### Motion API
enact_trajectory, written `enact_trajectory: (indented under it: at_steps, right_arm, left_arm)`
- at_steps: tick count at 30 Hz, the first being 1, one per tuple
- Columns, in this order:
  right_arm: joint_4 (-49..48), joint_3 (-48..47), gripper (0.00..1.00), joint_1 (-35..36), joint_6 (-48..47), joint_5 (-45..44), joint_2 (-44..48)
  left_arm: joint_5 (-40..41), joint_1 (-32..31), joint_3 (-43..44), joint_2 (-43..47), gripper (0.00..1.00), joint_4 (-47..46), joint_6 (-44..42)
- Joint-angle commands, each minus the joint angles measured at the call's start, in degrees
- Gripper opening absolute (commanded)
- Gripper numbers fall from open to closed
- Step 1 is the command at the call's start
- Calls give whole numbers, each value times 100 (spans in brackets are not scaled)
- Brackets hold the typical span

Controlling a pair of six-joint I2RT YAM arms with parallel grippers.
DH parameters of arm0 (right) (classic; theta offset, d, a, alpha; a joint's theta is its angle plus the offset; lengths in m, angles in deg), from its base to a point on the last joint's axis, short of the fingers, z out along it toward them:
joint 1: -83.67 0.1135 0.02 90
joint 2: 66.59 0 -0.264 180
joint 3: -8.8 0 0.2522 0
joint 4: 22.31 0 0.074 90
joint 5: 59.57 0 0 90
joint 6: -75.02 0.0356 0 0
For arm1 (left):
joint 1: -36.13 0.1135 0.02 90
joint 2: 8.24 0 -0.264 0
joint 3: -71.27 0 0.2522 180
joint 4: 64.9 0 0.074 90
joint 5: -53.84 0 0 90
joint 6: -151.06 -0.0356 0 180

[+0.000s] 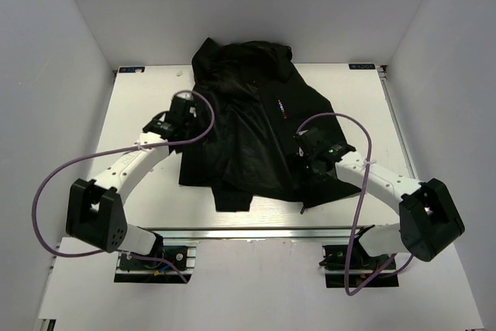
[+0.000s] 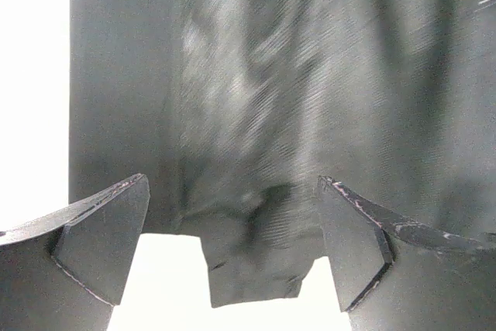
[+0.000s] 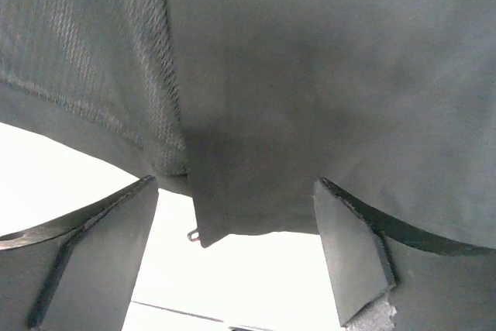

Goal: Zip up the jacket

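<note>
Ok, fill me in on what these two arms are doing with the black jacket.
Two robot arms are working on a black jacket spread, rumpled, on the white table. The left gripper is at its left edge, the right gripper at the lower right hem. Both are open and hold nothing. In the right wrist view, mesh lining shows at the hem, so the front looks unzipped there.

Bright, even overhead light — blown-out, blurred wrist views

Left tool (image 1: 186,105) and right tool (image 1: 304,147) sit at the rumpled jacket's (image 1: 248,125) sides.
</note>
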Motion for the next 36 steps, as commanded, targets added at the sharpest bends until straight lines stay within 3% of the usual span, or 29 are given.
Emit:
enact_trajectory:
  at_steps: [1,5,6,10,15,18,22,25,31,36]
  right_arm:
    - [-80,251,84,202,115,339,162]
    - [-168,542,81,422,282,182,101]
    - [-185,612,67,448,378,68,101]
    - [-194,656,27,449,563,-56,267]
    - [-334,683,0,449,528,129,461]
    - [-379,613,0,440,476,207,347]
    - [-641,332,0,361,317,1021,645]
    - [-844,174,0,-42,343,1786,1049]
    - [-1248,427,0,-1377,528,3605,1550]
    - [-1556,814,0,-1696,765,4066,1595]
  left_arm:
    - [-255,-2,-520,-59,98,-16,372]
    - [-512,-2,-653,46,98,-291,478]
    - [-485,-2,-662,99,98,-264,443]
    - [-423,-2,-644,178,98,-194,320]
    - [-835,-37,-592,161,98,-396,74]
    - [-1003,-159,-522,73,98,-484,-163]
    - [-1940,-458,-355,-94,98,-1000,-462]
    - [-2862,-739,-284,-322,98,-1614,-542]
    - [-3971,-1187,-47,-1042,98,-2662,-384]
    - [-4589,-1477,190,-1587,98,-3402,-111]
